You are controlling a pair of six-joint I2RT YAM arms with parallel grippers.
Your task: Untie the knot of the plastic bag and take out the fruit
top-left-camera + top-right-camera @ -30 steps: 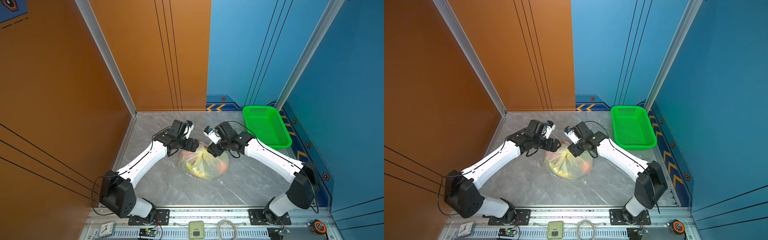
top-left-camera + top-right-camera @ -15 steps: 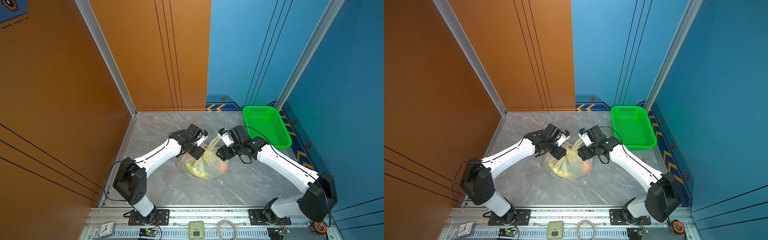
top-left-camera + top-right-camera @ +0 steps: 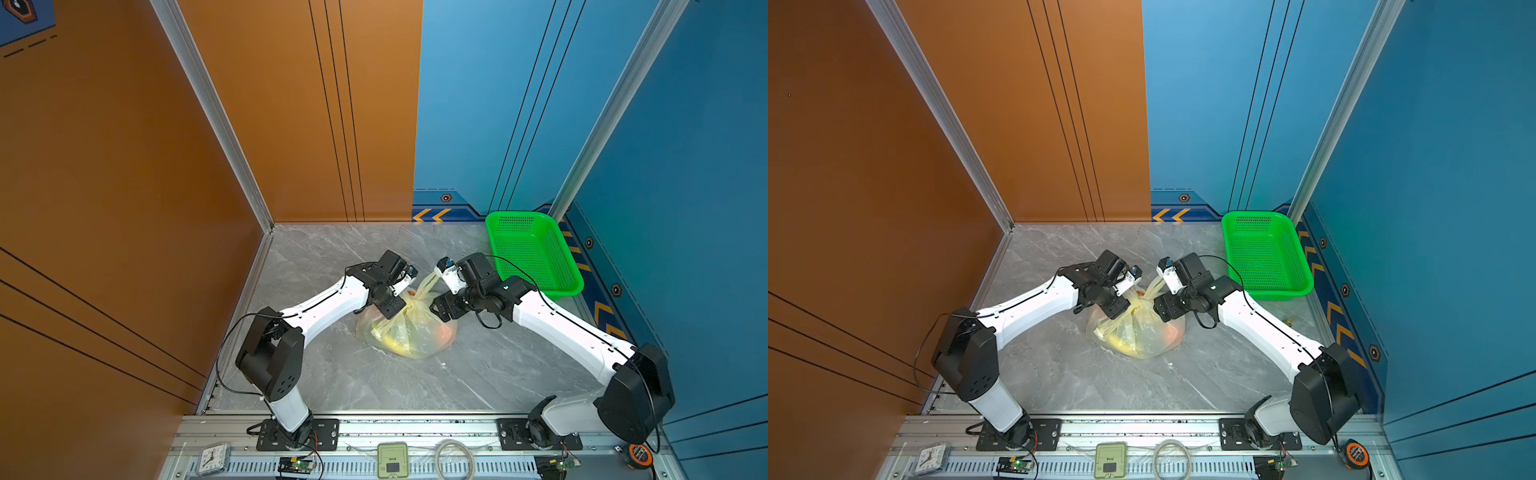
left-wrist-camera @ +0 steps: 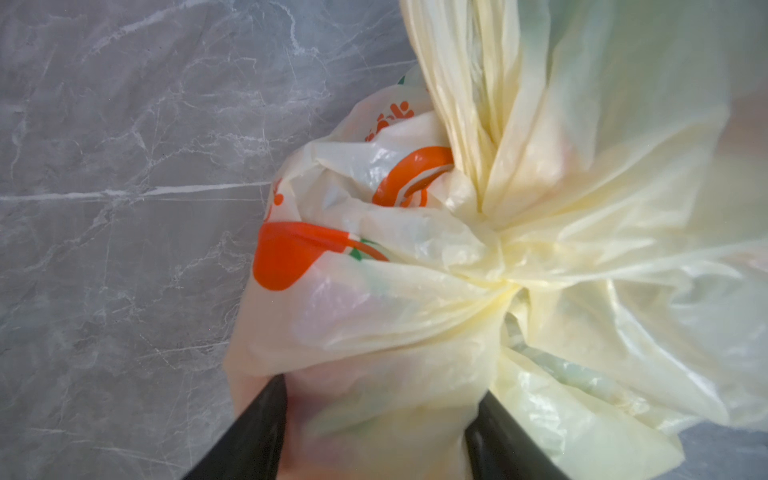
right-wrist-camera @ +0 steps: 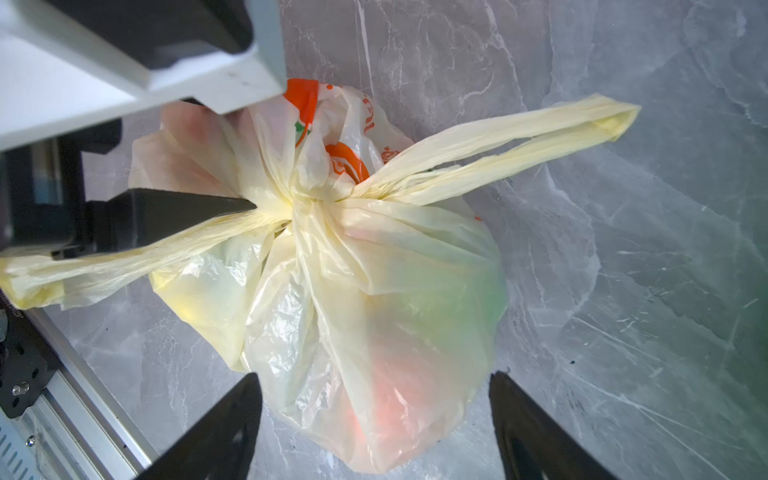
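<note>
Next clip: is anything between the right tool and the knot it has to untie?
No foreign object. Only the plastic bag's own bulging body lies between the open right tool and the knot. The left tool sits at the knot's opposite side, one fingertip beside it.

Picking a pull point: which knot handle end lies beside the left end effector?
The handle end lying along a finger of the left end effector; the other end sticks out free.
</note>
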